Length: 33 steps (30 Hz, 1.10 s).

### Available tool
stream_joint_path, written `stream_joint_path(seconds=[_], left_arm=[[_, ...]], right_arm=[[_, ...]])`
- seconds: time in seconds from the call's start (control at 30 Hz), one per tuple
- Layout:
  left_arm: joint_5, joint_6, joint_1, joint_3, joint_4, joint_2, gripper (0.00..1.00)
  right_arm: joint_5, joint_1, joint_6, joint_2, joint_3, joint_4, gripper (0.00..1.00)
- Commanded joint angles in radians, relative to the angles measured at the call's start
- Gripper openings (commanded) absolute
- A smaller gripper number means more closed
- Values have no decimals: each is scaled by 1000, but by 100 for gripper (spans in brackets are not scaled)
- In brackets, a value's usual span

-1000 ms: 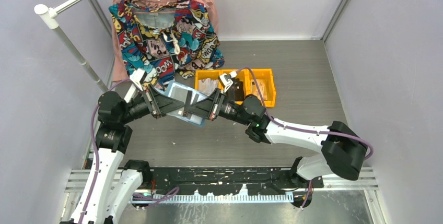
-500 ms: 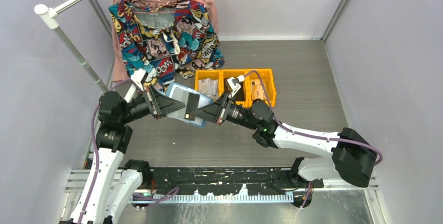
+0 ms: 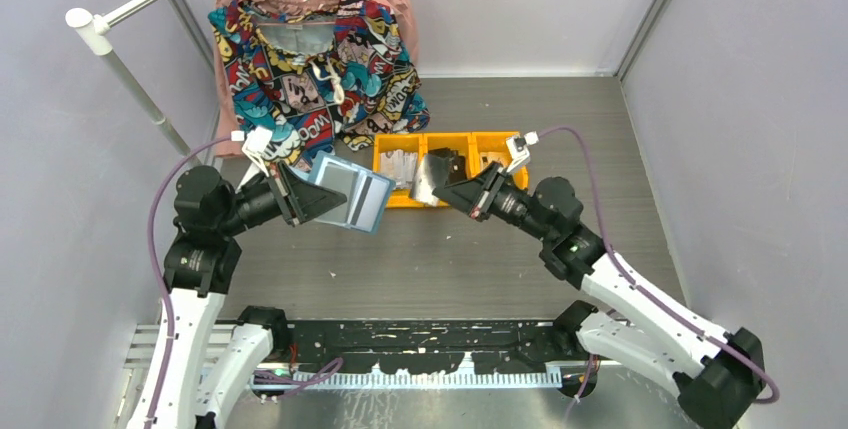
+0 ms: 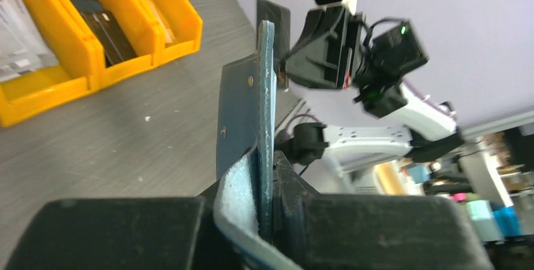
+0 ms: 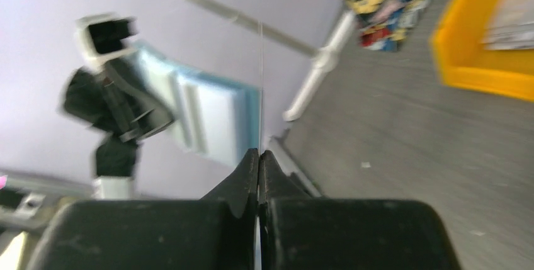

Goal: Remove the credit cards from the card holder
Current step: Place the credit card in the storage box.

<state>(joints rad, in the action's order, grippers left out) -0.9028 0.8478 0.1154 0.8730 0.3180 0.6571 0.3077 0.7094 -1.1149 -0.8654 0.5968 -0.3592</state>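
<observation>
Teal wallet (image 3: 350, 197) is clamped in the left jaws; at its 3 o'clock, well apart, the right jaws pinch 1 grey card (image 3: 432, 177) — over the orange bins (image 3: 498, 137).

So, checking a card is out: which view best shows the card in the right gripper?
Top external: the credit card shows its face in the right gripper, apart from the card holder. Right wrist sees it edge-on; left wrist only a dark sliver behind the holder.
</observation>
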Motion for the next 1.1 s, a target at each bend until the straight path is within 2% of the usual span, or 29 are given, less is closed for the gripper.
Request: stream_joint_path(seconds=[0.0, 0.07, 0.2, 0.57, 0.7, 0.73, 0.8, 0.83, 0.9, 0.97, 1.03, 1.07], left_arm=[[1, -309, -6, 84, 163, 13, 4], [-24, -339, -6, 101, 198, 23, 4], [-76, -367, -5, 119, 244, 28, 4], [-192, -382, -5, 134, 290, 0, 4], [-215, -391, -6, 146, 308, 2, 5], [-218, -399, -6, 151, 316, 5, 5], [-231, -423, -6, 162, 335, 12, 4], [-238, -434, -6, 165, 343, 15, 4], [-247, -462, -6, 168, 358, 23, 3], [-269, -492, -6, 169, 373, 34, 2], [-299, -514, -6, 173, 388, 50, 2], [-314, -530, -6, 177, 402, 60, 2]], right_arm=[[-19, -127, 233, -14, 149, 503, 1], [-50, -165, 312, -90, 227, 629, 1], [-167, -188, 465, -302, 385, 778, 1], [-215, -206, 664, -839, 722, 786, 1], [-246, -207, 696, -939, 811, 812, 3], [-259, -207, 703, -950, 833, 835, 9], [-286, -206, 704, -937, 858, 872, 27], [-297, -207, 703, -908, 856, 877, 39], [-296, -206, 700, -811, 832, 856, 55], [-231, -204, 700, -694, 806, 807, 73], [-98, -204, 710, -597, 807, 790, 89], [-8, -204, 713, -564, 818, 788, 93]])
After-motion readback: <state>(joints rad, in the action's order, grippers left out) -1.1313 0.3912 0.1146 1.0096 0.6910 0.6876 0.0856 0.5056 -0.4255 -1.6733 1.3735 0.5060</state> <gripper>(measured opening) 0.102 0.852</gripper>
